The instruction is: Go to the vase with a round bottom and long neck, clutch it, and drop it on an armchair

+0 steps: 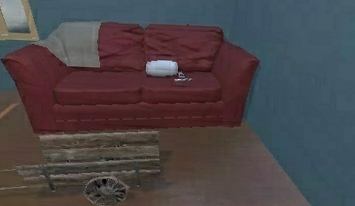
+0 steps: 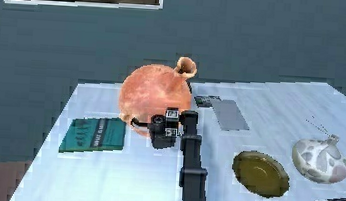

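A big orange vase (image 2: pixel 157 88) with a round body and a short flared neck tilted up to the right is at the back of a pale blue table (image 2: pixel 281 105) in the arm side view. The dark arm rises from the bottom edge, and my gripper (image 2: pixel 140 122) is at the vase's lower front. The vase's underside overlaps the tabletop, so I cannot tell whether the gripper holds it.
On the table lie a green flat thing (image 2: pixel 91 134), a grey slab (image 2: pixel 225 112), a dark olive plate (image 2: pixel 260 172) and a white patterned vase (image 2: pixel 321 158). Ahead stands a red sofa (image 1: pixel 137 74) with a beige blanket (image 1: pixel 76 42), and a wooden cart (image 1: pixel 98 158) in front of it.
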You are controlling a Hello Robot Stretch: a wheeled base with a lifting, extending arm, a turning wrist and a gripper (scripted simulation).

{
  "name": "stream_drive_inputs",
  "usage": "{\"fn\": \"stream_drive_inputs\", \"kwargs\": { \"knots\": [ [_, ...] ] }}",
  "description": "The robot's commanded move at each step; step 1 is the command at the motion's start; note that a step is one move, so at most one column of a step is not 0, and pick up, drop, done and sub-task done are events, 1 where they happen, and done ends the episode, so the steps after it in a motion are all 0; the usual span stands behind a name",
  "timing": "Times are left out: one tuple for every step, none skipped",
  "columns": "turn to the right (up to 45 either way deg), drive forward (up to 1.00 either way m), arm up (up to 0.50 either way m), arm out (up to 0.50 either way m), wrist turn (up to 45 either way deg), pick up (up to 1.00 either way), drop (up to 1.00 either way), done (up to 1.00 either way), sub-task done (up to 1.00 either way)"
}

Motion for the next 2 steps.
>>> {"fn": "stream_drive_inputs", "kwargs": {
  "knots": [
    [0.0, 0.00, 0.00, 0.00, 0.0, 1.00, 0.00, 0.00, 0.00],
    [0.0, 0.00, 0.10, 0.00, 0.0, 0.00, 0.00, 0.00, 0.00]
  ]
}}
